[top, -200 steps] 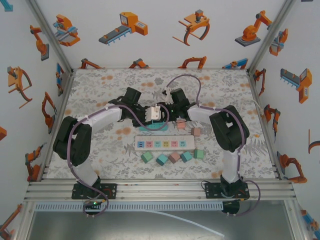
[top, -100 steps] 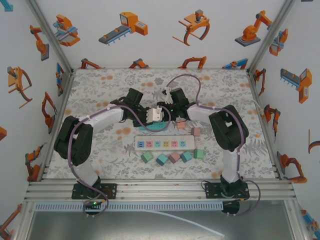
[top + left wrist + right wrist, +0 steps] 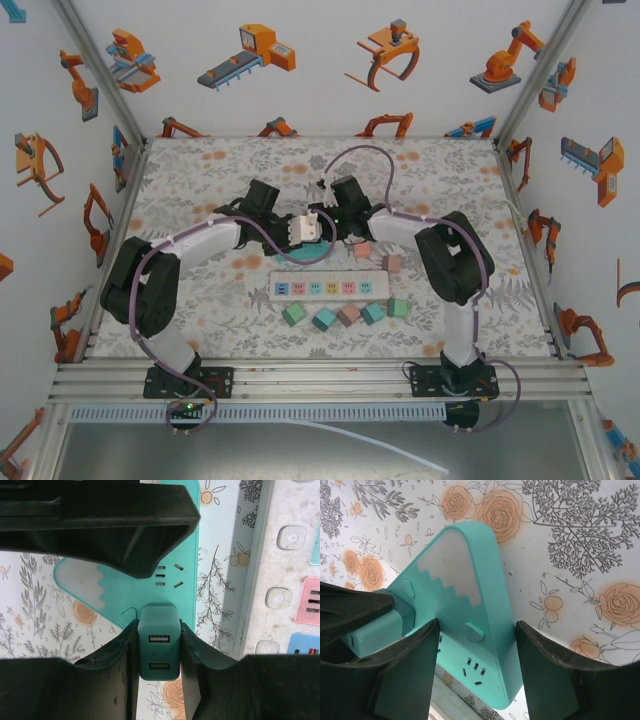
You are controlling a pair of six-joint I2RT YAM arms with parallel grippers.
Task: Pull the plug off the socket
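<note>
Grip stage: left hand (image 3: 158, 627) pinches plug (image 3: 158, 650), right hand (image 3: 476, 625) clamps socket (image 3: 470, 580), at 12 o'clock of the strip (image 3: 328, 287). Plug looks seated; next, I'd say, a straight pull apart.

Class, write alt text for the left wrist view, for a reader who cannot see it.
The left gripper is clamped on a teal plug with two USB ports, its far end against a triangular teal socket. Behind are the floral table and, at right, a white power strip.

No readable text, label, brand or number anywhere.
</note>
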